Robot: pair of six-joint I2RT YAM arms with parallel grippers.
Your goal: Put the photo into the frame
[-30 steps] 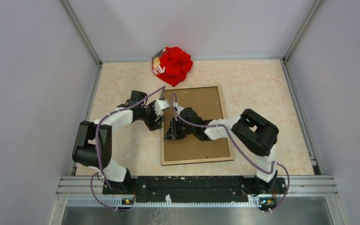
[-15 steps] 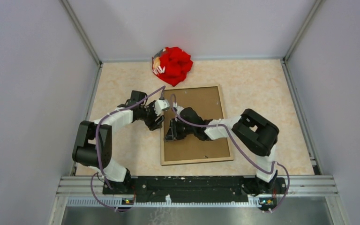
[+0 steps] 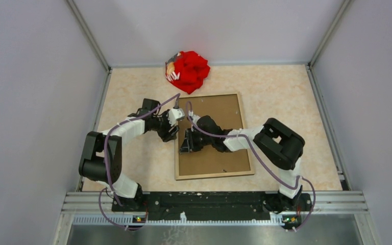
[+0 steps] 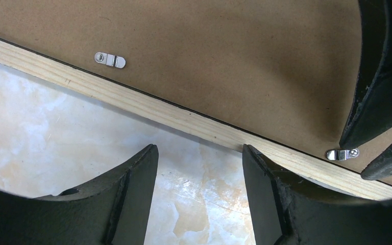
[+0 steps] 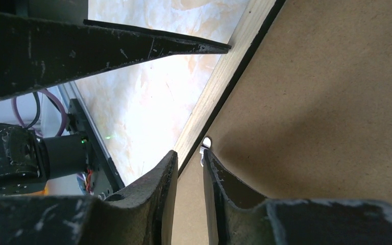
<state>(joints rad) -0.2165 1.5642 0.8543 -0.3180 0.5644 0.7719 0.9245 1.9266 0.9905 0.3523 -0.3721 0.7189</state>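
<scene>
The frame (image 3: 212,175) lies face down on the table, its light wood back rail (image 4: 148,104) showing. Inside it sits the photo (image 3: 224,115), brown board back (image 4: 224,56) upward, picture side hidden. My left gripper (image 3: 172,131) hangs open just outside the frame's left rail, with only tabletop between its fingers (image 4: 199,150). My right gripper (image 3: 185,143) is low over the board at the left rail. Its jaws (image 5: 189,153) stand a narrow gap apart, holding nothing, with a small metal clip (image 5: 205,142) at the tip of one finger.
A red cloth bundle (image 3: 189,70) lies at the back, just beyond the frame's far left corner. Two metal clips (image 4: 109,59) (image 4: 342,153) sit along the board's edge. Grey walls enclose the table on three sides. Both arms crowd the frame's left edge.
The right jaws have parted slightly. Neither arm, the frame nor the board has visibly moved.
</scene>
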